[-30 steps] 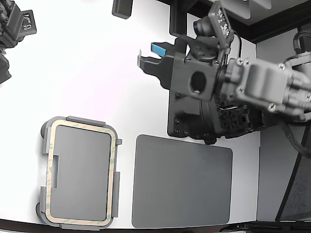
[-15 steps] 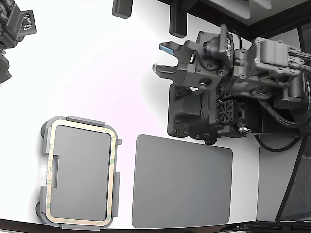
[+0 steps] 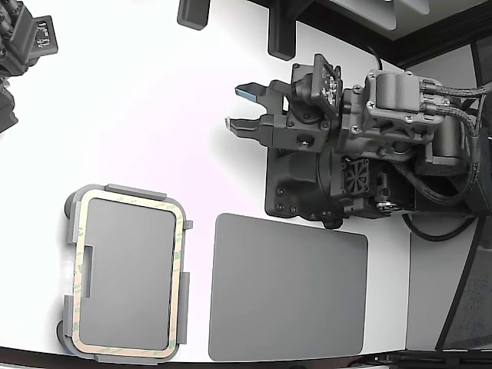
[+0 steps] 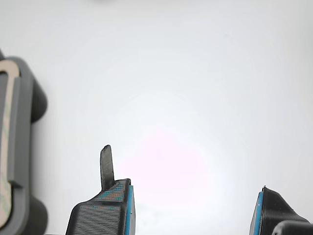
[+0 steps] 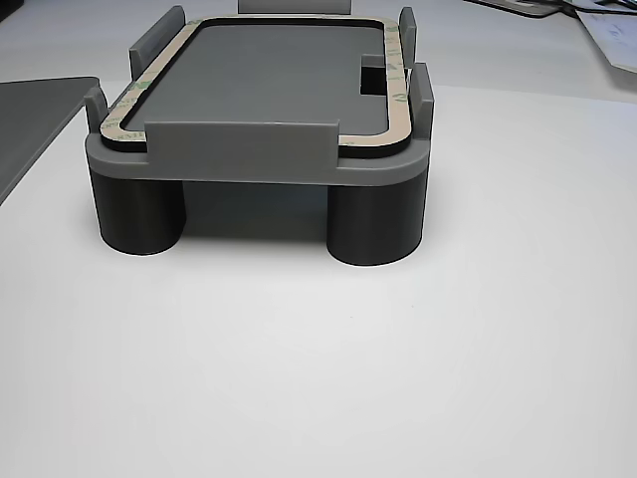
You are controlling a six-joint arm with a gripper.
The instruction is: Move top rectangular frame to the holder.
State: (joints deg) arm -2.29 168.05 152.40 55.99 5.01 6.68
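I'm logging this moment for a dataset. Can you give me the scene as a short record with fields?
frame: cream outline, lying flat on top of the holder, inside its edge tabs
holder: grey tray raised on round legs, at the exterior view's lower left
mat: dark grey sheet, flat on the table beside the holder, apart from it
gripper: open, empty, over bare table, away from the holder
fingers: blue pads visible, nothing between them
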